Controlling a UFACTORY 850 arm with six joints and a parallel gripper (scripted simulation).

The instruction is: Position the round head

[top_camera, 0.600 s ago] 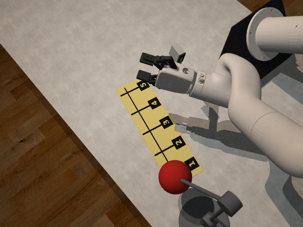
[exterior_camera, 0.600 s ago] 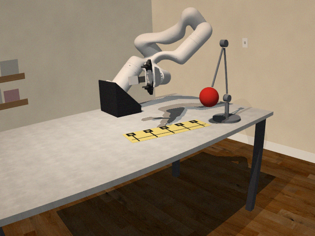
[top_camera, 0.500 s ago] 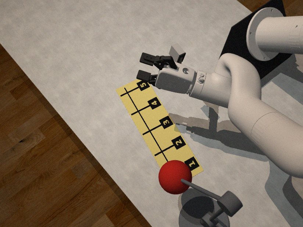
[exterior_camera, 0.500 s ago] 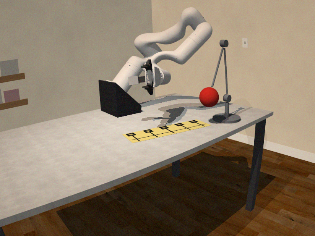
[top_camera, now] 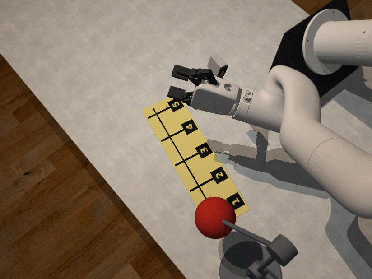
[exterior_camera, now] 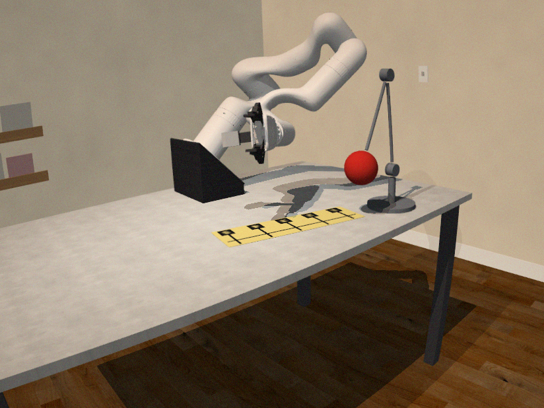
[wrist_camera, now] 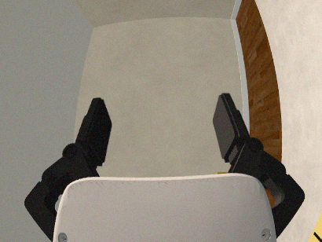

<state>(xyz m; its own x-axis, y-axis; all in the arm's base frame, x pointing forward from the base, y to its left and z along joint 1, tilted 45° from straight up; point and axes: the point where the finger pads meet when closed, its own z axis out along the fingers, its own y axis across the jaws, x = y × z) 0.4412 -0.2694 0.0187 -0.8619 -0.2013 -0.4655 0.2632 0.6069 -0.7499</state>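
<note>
Lamp upright on foot (top_camera: pixel 272 272) (exterior_camera: pixel 402 205); red head (top_camera: pixel 215 217) (exterior_camera: pixel 360 168) raised off bench (top_camera: pixel 99 60) (exterior_camera: pixel 131 280), near mark 1 end of strip (top_camera: pixel 207 168) (exterior_camera: pixel 263 237). Gripper (top_camera: pixel 178 82) (exterior_camera: pixel 255 133) (wrist_camera: pixel 161 108) well apart from head, fingers spread, nothing between. Head not yet placed at required height. Left, apparently: testing marks, finding farthest holding one, final release there.

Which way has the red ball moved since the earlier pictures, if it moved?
No, the red ball hasn't moved: against the yellow strip, it looks the same.
</note>
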